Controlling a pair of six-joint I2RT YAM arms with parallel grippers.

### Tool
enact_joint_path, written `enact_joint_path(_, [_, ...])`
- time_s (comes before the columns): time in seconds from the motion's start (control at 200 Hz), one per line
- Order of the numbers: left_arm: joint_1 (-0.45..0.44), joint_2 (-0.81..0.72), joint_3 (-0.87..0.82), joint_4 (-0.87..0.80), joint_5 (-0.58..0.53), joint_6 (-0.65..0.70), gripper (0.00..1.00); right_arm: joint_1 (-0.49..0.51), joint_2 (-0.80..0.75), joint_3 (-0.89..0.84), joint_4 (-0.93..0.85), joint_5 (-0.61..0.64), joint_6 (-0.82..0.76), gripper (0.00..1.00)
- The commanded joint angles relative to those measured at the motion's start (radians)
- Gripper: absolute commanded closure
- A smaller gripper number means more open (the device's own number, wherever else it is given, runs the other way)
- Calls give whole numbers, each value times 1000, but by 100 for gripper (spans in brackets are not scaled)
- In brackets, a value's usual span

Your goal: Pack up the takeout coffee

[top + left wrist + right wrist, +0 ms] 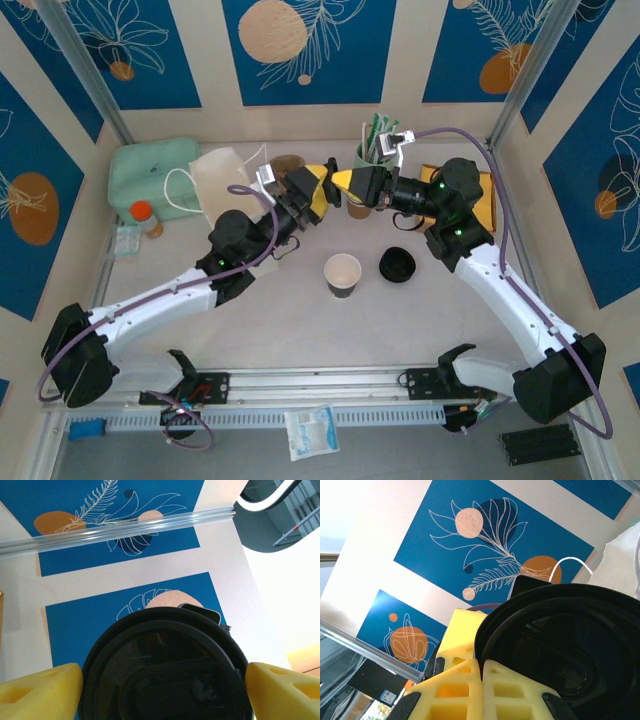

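The takeout coffee's paper cup [343,275], white with a brown lower band, stands upright and lidless mid-table. Both arms meet above the table behind it. A round black lid [165,670] hangs between them. My left gripper [322,188] spans the lid's full width, and its yellow fingers [45,690] touch the rim on both sides. In the right wrist view my right gripper [482,672] is shut on the edge of the lid [570,640], with its pads pressed together over the rim.
A loose black lid [397,265] lies right of the cup. A white paper bag [220,178] and a green pouch [150,170] sit at the back left, near an orange-capped bottle [145,215]. Brown cups [357,207] and a stirrer holder [375,140] stand behind the grippers.
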Motion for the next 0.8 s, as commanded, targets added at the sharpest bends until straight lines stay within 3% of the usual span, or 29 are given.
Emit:
enact_joint_path(0.0, [3,8,-1,80,-2,-6,18,7,2,-15,8,9,8,99])
enact_joint_path(0.505, [2,14,-8,103,-3,-9,31,6,1,-29,-1,16,7,98])
enact_joint_path(0.795, [2,12,-19,106,-3,1,34,3,-4,-29,-27,25,-7,82])
